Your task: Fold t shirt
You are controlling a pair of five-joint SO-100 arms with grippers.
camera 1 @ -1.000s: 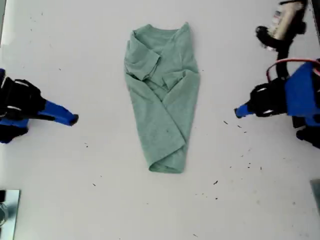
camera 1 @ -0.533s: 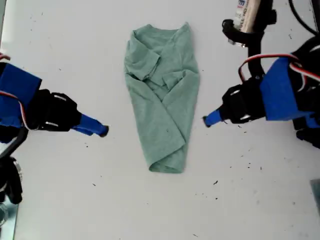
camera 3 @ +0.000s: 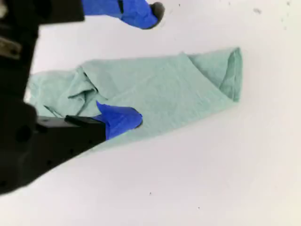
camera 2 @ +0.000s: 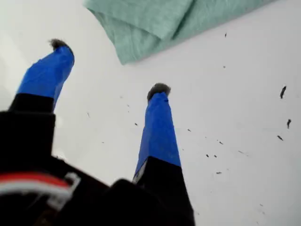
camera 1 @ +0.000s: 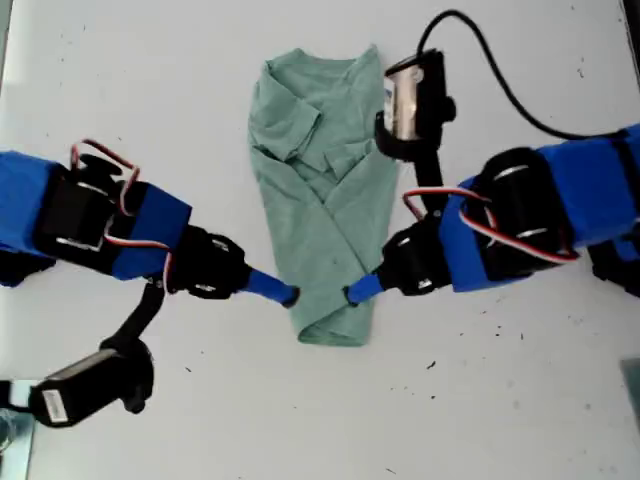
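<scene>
Exterior view: t shirt (camera 1: 322, 190) between my 2 end effectors, first (camera 2: 110, 66) spread wide and second (camera 3: 141, 63) part open.

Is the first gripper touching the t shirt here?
Apart. The first wrist view shows bare table between both open fingertips of my first gripper and the t shirt.
</scene>
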